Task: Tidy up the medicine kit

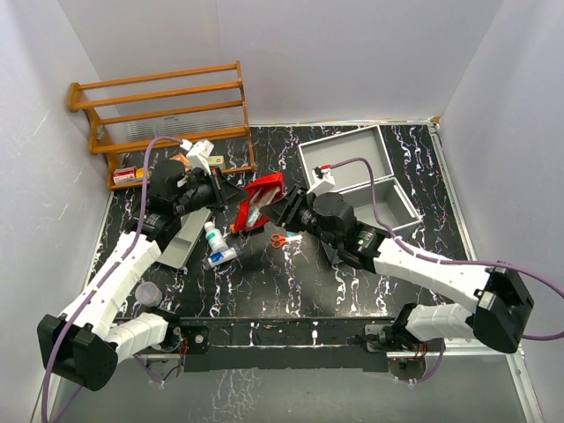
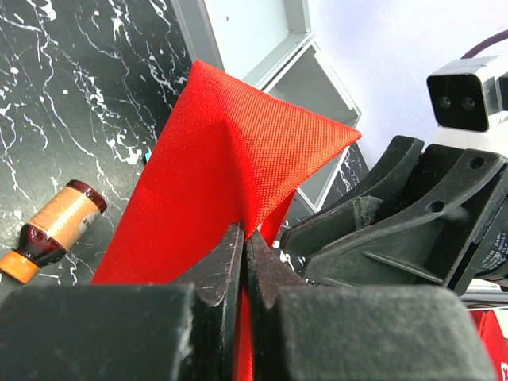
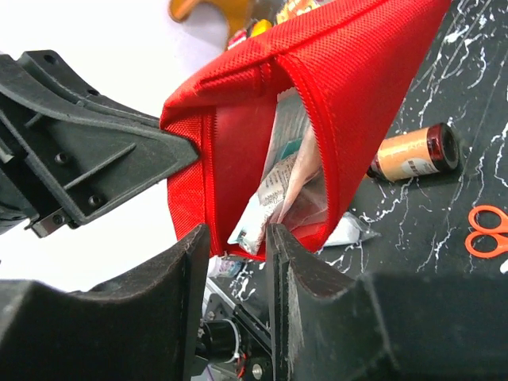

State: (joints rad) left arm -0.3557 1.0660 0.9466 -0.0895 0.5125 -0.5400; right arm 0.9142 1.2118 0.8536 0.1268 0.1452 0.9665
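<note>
**Left end effector** (image 2: 244, 238): jaws fully closed. They pinch a fold of the red fabric pouch (image 1: 262, 198), which hangs clear of the worktop (image 1: 291, 282).

**Right end effector** (image 3: 236, 238): jaws partly open. The two fingers (image 3: 186, 270) stand on either side of the lower edge of the pouch's open mouth. Whether either finger touches the fabric cannot be told. Packets (image 3: 274, 194) show inside the pouch mouth, directly ahead of these fingers.

**Relative position:** the two end effectors face each other with the pouch between them. The left one holds the side away from the right one.

**Medicine kit** (image 1: 348, 163): rests on the worktop with the lid swung open, both grey halves facing up. It lies beyond the right end effector and to its right, near but apart from the pouch.

**Other items:**
- Orange scissors (image 1: 278, 239): on the worktop just below the right end effector, toward the arm bases.
- Brown bottle (image 3: 413, 152): lying on its side on the worktop beneath the pouch.
- White tubes (image 1: 220, 256): on the base side of the left end effector.
- Grey tray (image 1: 181, 238): beside the tubes, under the left arm.
- Wooden rack (image 1: 159, 115): beyond the left end effector, at the far left.
</note>
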